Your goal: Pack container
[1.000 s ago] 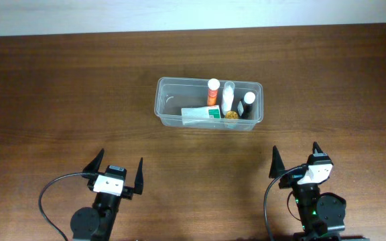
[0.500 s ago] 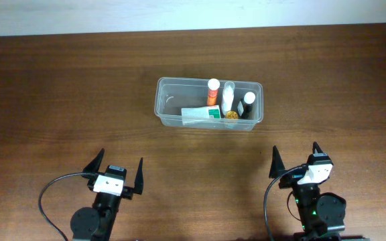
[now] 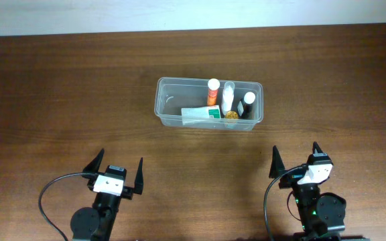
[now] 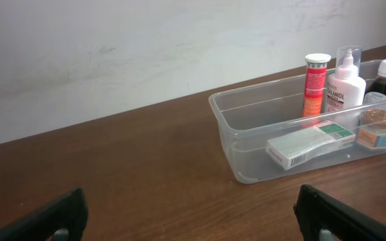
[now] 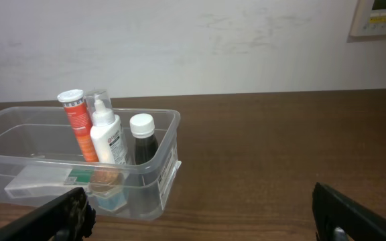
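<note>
The clear plastic container (image 3: 169, 102) stands at the middle of the table. Inside it, toward its right end, are an orange tube (image 3: 213, 91), a white bottle (image 3: 228, 98), a dark bottle with a white cap (image 3: 247, 104), a white and green box (image 3: 202, 114) and a small gold-lidded jar (image 3: 231, 115). My left gripper (image 3: 120, 161) is open near the front edge, well short of the container (image 4: 246, 127). Front right, my right gripper (image 3: 295, 151) is also open, with nothing between its fingers. The container (image 5: 173, 127) lies ahead and to its left.
Brown wooden table (image 3: 59, 100) all round the container. A white wall (image 4: 146, 47) runs behind the far edge. A wall panel (image 5: 380, 17) shows at the upper right in the right wrist view. Black cables (image 3: 49, 194) loop beside both arm bases.
</note>
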